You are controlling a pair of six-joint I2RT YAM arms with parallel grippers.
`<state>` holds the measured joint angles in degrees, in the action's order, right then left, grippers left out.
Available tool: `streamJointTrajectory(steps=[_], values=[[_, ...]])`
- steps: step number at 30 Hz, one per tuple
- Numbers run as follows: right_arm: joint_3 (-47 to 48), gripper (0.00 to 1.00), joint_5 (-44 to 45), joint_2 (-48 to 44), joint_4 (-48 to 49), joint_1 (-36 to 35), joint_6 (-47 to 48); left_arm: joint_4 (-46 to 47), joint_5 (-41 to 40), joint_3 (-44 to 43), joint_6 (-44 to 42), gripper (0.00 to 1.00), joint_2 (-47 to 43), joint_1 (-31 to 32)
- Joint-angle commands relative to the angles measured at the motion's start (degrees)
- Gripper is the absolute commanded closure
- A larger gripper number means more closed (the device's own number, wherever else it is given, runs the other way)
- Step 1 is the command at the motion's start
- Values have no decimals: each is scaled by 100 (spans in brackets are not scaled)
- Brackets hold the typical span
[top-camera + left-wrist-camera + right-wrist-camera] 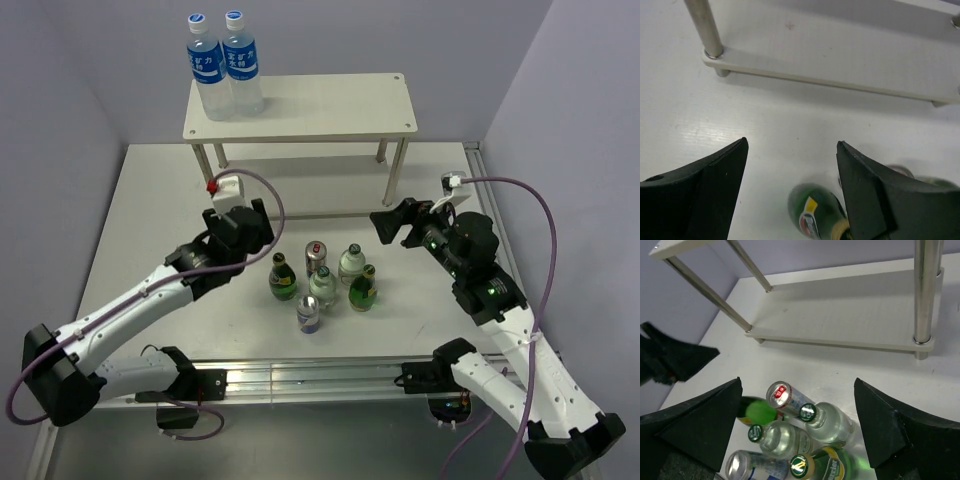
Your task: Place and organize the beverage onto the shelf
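Six drinks stand bunched on the table in front of the shelf (300, 105): two dark green bottles (282, 278) (363, 290), two clear green-capped bottles (351, 263) (322, 285), two slim cans (316, 256) (308, 314). My left gripper (262, 228) is open and empty, left of the bunch; its wrist view shows a dark green bottle (815, 212) below the open gripper (792, 142). My right gripper (392, 222) is open and empty, up and right of the bunch. Its wrist view looks down between the open gripper (797, 382) at a can (785, 396) and a clear bottle (832, 422).
Two tall water bottles (207, 70) (243, 65) with blue labels stand on the left end of the shelf's top board. The lower board (850, 320) (840, 60) is bare between thin metal legs (705, 25). Purple walls close in the back and sides.
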<state>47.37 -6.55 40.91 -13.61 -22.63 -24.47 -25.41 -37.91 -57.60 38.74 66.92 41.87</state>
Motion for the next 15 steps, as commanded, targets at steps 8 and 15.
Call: streamJointTrajectory(steps=[8, 15], values=[[-605, 0, 996, -942, 533, -645, 345, 1834, -654, 1312, -1130, 37, -1514, 410], [-642, 0, 2385, -1024, 403, -1392, 338, 2296, -841, 1901, -957, 44, -2462, 551]])
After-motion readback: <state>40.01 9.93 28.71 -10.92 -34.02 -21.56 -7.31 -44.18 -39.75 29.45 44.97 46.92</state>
